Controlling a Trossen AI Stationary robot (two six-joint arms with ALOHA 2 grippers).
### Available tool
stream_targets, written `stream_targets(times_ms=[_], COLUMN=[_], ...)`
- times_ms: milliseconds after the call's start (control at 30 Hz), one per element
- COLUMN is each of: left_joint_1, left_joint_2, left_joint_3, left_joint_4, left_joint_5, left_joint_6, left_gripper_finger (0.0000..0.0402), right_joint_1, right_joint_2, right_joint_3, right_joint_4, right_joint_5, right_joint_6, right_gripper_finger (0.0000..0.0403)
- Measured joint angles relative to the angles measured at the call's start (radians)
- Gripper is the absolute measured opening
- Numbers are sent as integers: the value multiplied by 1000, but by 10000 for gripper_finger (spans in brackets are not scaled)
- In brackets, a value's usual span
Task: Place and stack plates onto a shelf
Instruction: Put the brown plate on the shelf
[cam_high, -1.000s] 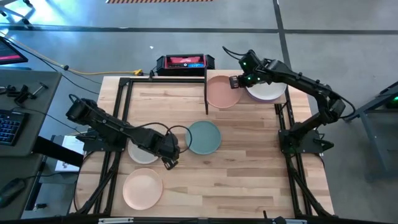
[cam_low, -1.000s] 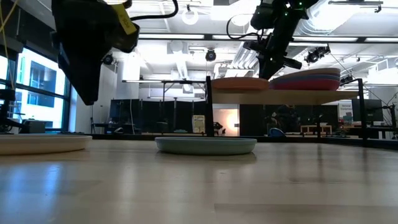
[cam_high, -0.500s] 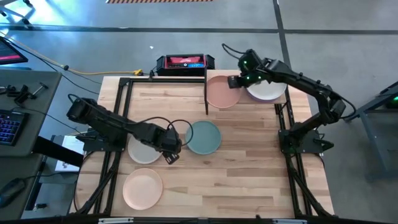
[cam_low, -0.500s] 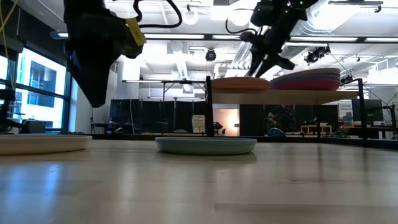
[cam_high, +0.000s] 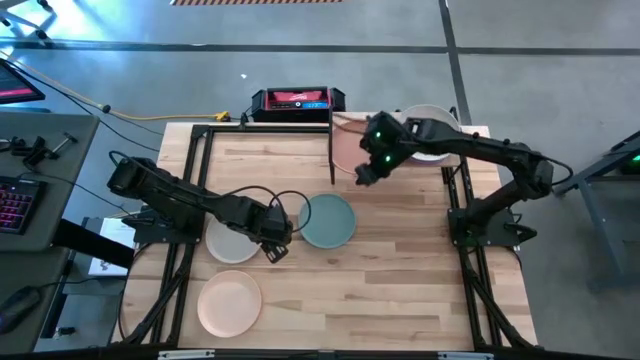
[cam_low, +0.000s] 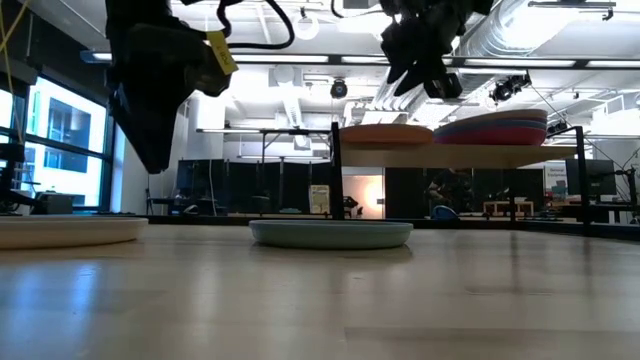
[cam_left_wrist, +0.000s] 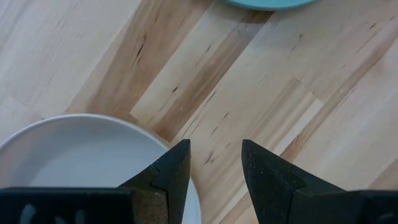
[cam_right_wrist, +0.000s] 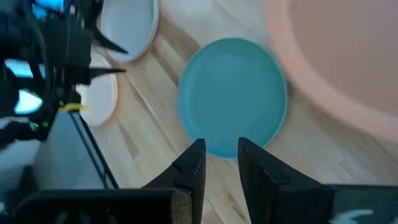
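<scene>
Teal plate (cam_high: 327, 220) is next: right gripper (cam_high: 364, 176), empty and slightly parted, must descend to its rim.

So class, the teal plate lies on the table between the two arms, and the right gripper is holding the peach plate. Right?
Not quite. The teal plate does lie on the table, but the right gripper holds nothing: the right wrist view shows its fingers empty, above that plate.

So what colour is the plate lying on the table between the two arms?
Teal green plate; the right wrist view shows it best.
</scene>
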Motion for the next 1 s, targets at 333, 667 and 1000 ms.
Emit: stream_targets(times_ms=[333,667,1000], left_joint_1=[0,0,0], left_joint_2=[0,0,0], left_joint_3=[0,0,0], left_joint_4=[14,30,32], left_joint_5=[0,1,3], left_joint_6=[0,-2,-10], left_gripper_finger=[133,133,133], right_joint_1=[58,56,31], right_joint_2=[6,37,51], right_joint_3=[0,-1,-1], right_joint_4=[-24,-43,-37], right_joint_5=[236,243,302], right_joint_6=[-33,-35,-25], right_gripper_finger=[73,73,73])
